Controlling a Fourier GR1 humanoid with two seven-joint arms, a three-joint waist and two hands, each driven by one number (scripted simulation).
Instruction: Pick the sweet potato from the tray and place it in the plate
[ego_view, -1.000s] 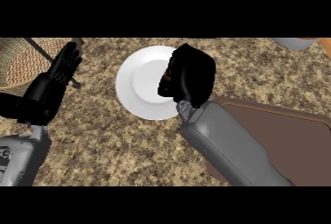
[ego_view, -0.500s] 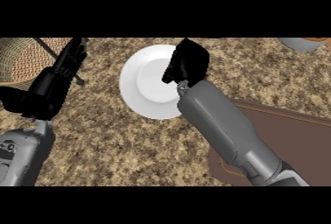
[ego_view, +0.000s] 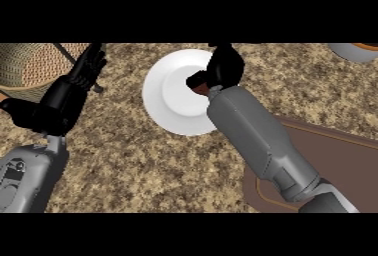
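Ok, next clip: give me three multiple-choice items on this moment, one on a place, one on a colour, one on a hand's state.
1. Where is the right hand?
A. over the plate
B. over the tray
C. at the basket

2. What colour is the plate?
A. blue
B. white
C. black

3. What state is the left hand in?
A. curled round the sweet potato
B. open, holding nothing
C. pressing the tray

Key:
1. A, its black fingers lie across the plate's right part.
2. B, it reads white against the speckled counter.
3. B, its fingers are straight, near the basket.
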